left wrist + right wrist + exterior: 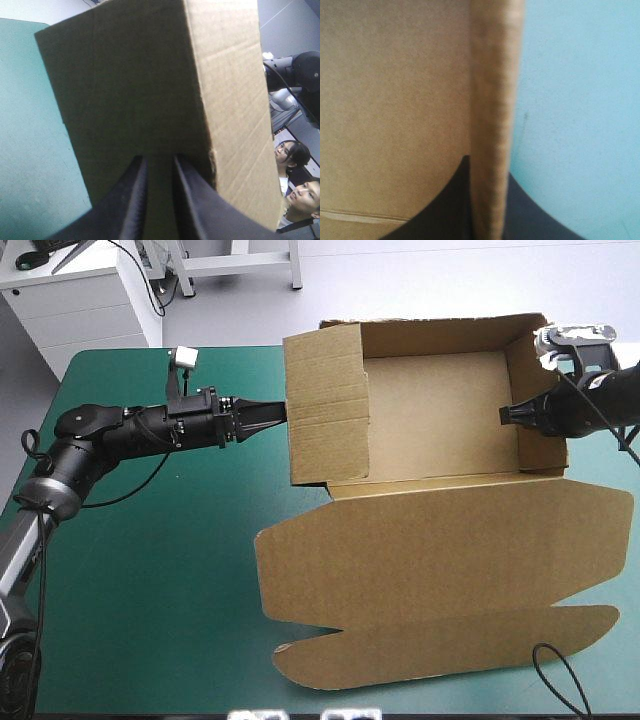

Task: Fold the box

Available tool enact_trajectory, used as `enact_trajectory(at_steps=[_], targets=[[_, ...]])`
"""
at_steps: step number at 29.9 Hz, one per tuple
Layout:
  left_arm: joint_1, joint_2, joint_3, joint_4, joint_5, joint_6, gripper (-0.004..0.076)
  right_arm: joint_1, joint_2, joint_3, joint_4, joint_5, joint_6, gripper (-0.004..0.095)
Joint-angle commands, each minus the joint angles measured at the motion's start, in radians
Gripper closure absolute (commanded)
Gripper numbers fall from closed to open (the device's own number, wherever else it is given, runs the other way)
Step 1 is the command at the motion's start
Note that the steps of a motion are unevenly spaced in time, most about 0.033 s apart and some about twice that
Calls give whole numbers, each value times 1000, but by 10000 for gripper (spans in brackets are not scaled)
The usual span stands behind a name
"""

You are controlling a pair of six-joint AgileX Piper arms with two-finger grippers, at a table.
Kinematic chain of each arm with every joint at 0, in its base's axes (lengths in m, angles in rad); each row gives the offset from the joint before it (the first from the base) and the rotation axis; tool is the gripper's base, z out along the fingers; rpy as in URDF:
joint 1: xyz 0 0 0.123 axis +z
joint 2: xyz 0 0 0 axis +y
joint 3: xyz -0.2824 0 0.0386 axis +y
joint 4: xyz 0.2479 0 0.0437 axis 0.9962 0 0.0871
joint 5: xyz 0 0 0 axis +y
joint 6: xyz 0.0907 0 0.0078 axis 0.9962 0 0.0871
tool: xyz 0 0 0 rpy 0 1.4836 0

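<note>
Here the left claw point(160, 161) is all but pressed together, only a slit showing. Its tips push against the box point(440, 400), on the outer face of its left wall point(325, 410), and no board shows caught in it. The right claw point(488, 167) pinches the top edge of the right wall point(540, 452). So the box sits between the two claws, at the far right of the desk point(150, 560). Its long axis runs from one claw to the other, and its lid point(440, 550) lies flat toward the near edge. The left arm reaches level from the left; the right comes in over its wall.
</note>
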Motion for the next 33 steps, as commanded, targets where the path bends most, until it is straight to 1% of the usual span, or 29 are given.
enact_trajectory(at_steps=[1, 4, 6, 7, 12, 16, 20, 25, 29, 33], targets=[[-28, -43, -25, -102, 95, -5, 419, 23, -37, -30, 15, -75, 22, 924], [-45, -43, -25, -109, 95, 2, 262, 54, -37, -30, -12, -100, 45, 923], [-52, -43, -25, -109, 95, 2, 204, 74, -37, -30, -23, -113, 53, 923], [-57, -47, -25, -109, 95, 2, 194, 84, -37, -30, -32, -118, 61, 923], [-58, -62, -25, -106, 95, 2, 192, 138, -37, -30, -73, -141, 92, 921], [-58, -66, -62, -38, 95, -15, 192, 199, -37, -30, -153, -164, 158, 920], [-58, -68, -150, 127, 68, -133, 193, 244, -37, -32, -184, -193, 210, 920], [-61, -69, -285, 410, -35, -325, 193, 262, -37, -32, -188, -222, 248, 920], [-113, -69, -377, 587, -70, -450, 193, 262, -35, -32, -192, -226, 256, 920], [-204, -69, -450, 812, -137, -583, 193, 262, -26, -32, -172, -224, 256, 919]])
